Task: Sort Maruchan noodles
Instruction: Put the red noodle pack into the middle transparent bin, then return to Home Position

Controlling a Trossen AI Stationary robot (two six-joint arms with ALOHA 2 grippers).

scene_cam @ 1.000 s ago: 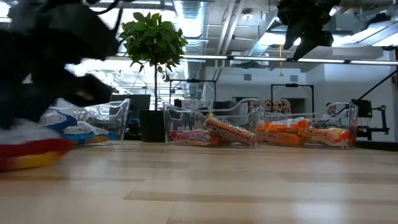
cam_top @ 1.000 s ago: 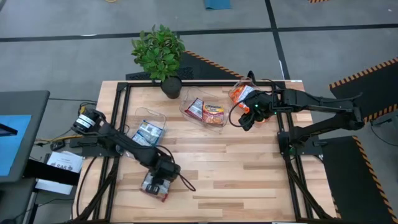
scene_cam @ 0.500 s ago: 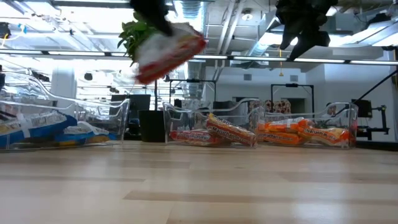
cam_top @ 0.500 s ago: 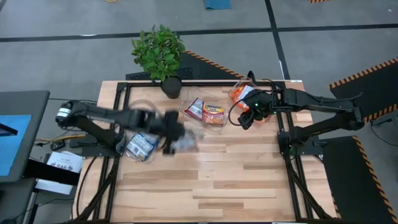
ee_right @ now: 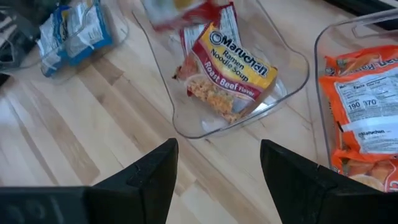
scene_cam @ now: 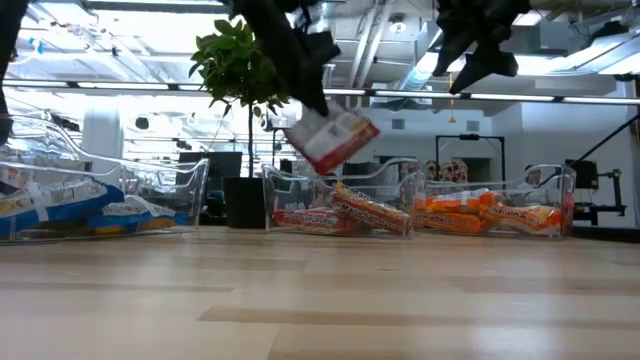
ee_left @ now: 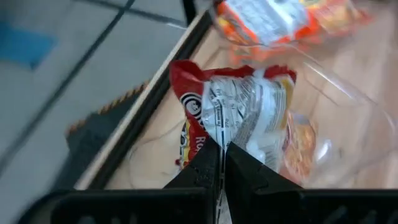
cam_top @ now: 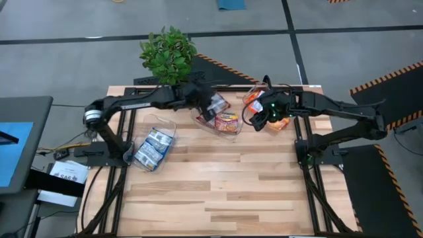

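My left jaws (ee_left: 219, 163), clamped on a red-and-white noodle packet (ee_left: 242, 112) above the middle bin (cam_top: 232, 131), should lower before releasing so it lands flat; my right jaws (ee_right: 214, 163) hang spread near the orange bin (ee_right: 326, 43).

Dark jointed arms, black cables

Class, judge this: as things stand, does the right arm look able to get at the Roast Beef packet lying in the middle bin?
Probably yes. The right gripper hangs open to the right of that bin, and the Roast Beef packet lies face up. The left gripper, holding a red packet over the same bin, may crowd it.
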